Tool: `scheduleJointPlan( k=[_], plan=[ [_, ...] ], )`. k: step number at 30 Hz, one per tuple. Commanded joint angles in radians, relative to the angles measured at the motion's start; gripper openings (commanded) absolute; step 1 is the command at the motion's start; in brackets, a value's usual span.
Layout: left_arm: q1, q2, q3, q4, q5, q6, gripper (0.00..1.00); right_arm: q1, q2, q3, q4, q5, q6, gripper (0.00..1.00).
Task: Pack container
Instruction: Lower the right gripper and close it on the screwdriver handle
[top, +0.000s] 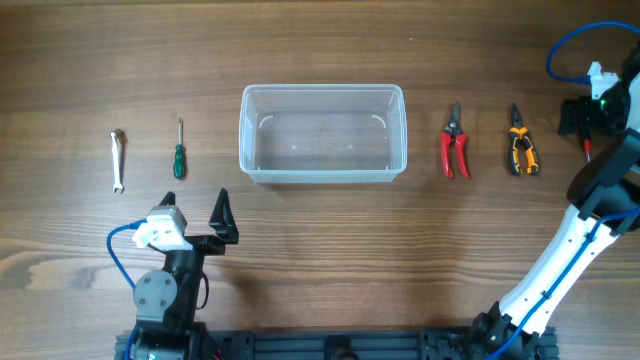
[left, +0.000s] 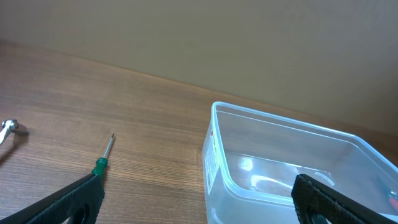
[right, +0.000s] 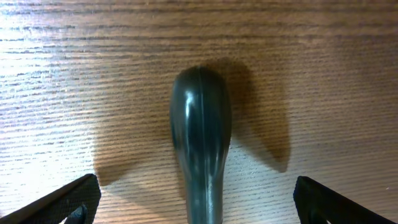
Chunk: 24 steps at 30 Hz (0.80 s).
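Note:
The container (top: 322, 172) is a clear rectangular tub in the middle of the table, with nothing in it; its near left corner (left: 214, 134) shows in the left wrist view. My left gripper (top: 196, 212) hovers open in front of the tub's left end, its fingers (left: 74, 202) wide apart and holding nothing. My right gripper (top: 588, 118) is at the far right, open. Between its fingertips (right: 78, 199) a dark glossy tool handle (right: 200, 130) lies on the wood, untouched by either finger.
Left of the tub lie a green-handled screwdriver (top: 179, 150) (left: 102, 158) and a small silver wrench (top: 117, 160) (left: 9, 130). Right of it lie red-handled pliers (top: 455, 142) and orange-and-black pliers (top: 520, 143). The right arm reaches up along the table's right edge.

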Motion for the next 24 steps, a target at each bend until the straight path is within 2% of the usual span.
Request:
scheduleJointPlan(
  k=[1, 6, 10, 24],
  plan=[
    [0.005, -0.007, -0.005, 0.003, 0.012, 0.009, 1.0, -0.009, 0.012, -0.007, 0.012, -0.024, 0.0, 1.0],
    [0.005, -0.007, -0.005, 0.003, 0.012, 0.009, 1.0, -0.009, 0.012, -0.007, 0.014, -0.024, -0.007, 0.99],
    [0.005, -0.007, -0.005, 0.003, 0.012, 0.009, 1.0, -0.009, 0.012, -0.007, 0.02, -0.043, -0.02, 0.84],
    [0.005, -0.007, -0.005, 0.003, 0.012, 0.009, 1.0, -0.013, 0.069, -0.008, -0.003, -0.091, -0.021, 0.89]
  ],
)
